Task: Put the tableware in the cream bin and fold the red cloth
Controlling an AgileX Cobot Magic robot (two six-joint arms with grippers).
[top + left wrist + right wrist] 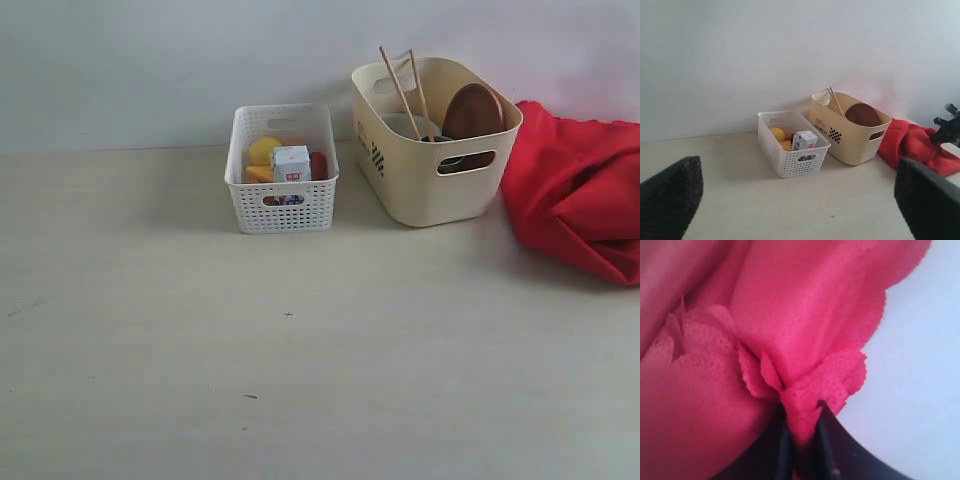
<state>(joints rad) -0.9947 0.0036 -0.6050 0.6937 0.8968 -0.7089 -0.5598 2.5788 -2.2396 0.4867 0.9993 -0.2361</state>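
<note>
The cream bin (420,185) (840,145) stands at the back. In it are wooden chopsticks (403,90) leaning up, a round brown plate (472,112) on edge, and a pale bowl (404,125). Cup, spoon and knife are hidden. The red cloth (580,195) (912,145) lies bunched to the right of the bin. In the right wrist view my right gripper (801,412) is shut on a scalloped edge of the red cloth (790,315). My left gripper (795,167) is open over bare table, well short of both bins. Neither gripper shows in the exterior view.
A white lattice basket (285,205) (790,160) stands left of the cream bin, holding a lemon (263,150), a milk carton (291,163) and other food. A dark part of the right arm (947,127) shows above the cloth. A white wall runs behind.
</note>
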